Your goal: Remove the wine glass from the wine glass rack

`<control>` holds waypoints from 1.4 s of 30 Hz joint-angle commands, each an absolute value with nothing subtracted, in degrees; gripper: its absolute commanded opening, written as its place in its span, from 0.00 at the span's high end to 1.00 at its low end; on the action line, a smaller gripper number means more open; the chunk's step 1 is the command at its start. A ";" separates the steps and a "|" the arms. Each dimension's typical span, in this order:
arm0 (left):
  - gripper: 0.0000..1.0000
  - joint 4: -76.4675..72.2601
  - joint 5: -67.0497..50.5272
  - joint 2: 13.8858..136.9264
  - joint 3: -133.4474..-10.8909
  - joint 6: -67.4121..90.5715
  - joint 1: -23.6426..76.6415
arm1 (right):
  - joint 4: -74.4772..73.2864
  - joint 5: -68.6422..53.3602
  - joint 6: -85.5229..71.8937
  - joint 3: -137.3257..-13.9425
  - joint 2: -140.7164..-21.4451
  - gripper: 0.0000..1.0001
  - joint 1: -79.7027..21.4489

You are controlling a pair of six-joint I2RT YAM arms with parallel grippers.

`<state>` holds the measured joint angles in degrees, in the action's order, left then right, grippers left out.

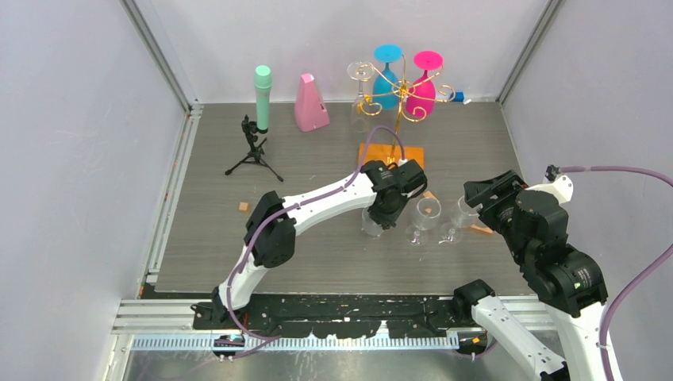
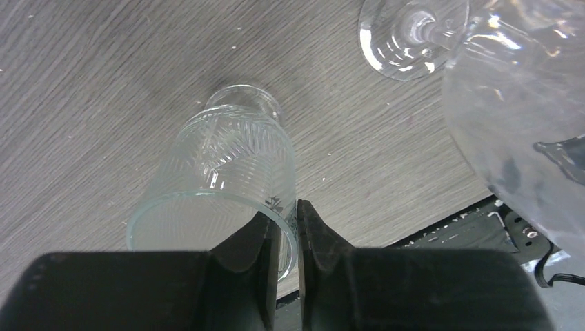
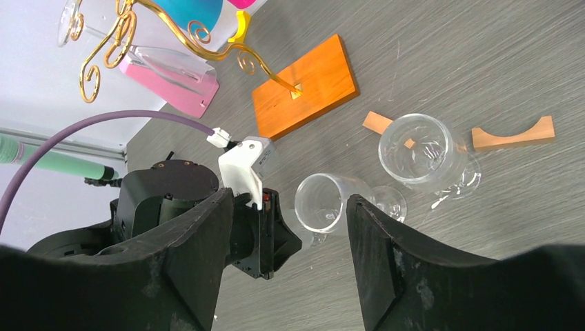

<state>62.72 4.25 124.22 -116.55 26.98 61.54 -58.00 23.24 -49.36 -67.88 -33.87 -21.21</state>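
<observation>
Left end effector [image 2: 288, 214], nearly closed, pinches the rim of a ribbed wine glass [image 2: 221, 165] at mid-worktop. Two clear glasses [image 1: 423, 220] crowd its right side. The right end effector [image 3: 290, 200] gapes wide, empty. The wine glass rack [image 1: 379, 152] stands by the far edge.

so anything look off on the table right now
A curved wooden scrap and smaller offcuts lie loose on the table beside the standing clear glasses, like broken-off parts. No spill or broken glass shows.
</observation>
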 commanded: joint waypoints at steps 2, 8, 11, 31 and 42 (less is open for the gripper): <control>0.79 60.64 7.54 122.08 -116.98 27.52 61.60 | -57.19 24.72 -48.72 -69.19 -34.55 0.34 -21.09; 0.62 59.18 6.78 118.30 -115.50 26.76 61.59 | -57.15 24.46 -49.16 -69.55 -34.34 0.33 -21.09; 0.54 59.19 7.21 115.53 -114.85 25.95 61.60 | -57.43 23.97 -49.01 -70.77 -35.05 0.33 -21.07; 0.00 32.16 7.47 68.84 -74.04 23.66 54.72 | -41.38 8.20 -52.88 -89.40 -57.49 0.24 -21.09; 0.00 27.43 14.26 55.39 -61.49 20.66 49.67 | -41.23 17.54 -49.71 -112.43 -82.40 0.32 -14.73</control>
